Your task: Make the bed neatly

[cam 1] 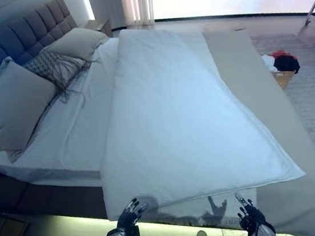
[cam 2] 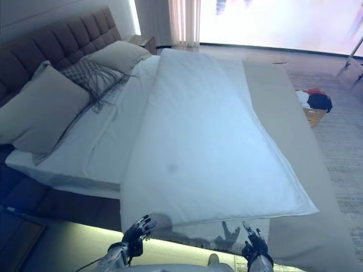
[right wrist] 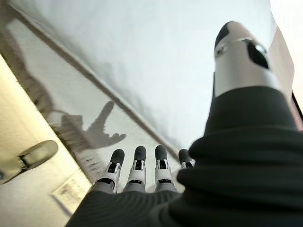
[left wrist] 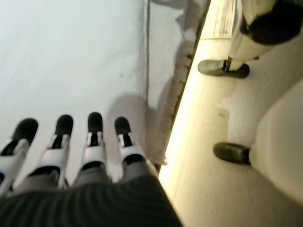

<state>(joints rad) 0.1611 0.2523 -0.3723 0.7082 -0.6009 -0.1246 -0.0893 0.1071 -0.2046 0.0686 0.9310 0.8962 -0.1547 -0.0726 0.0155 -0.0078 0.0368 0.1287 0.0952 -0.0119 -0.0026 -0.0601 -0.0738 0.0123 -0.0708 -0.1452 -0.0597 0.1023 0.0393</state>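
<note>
Both robot hands sit at the bottom edge of the frame, just off the near side of the bed: the left robot hand at lower centre-left and the right robot hand at lower right, each with fingers spread straight and holding nothing. A white duvet lies flat down the middle of the frame. Three pillows line the grey headboard at upper left. A basket of clothes stands on the floor at right.
</note>
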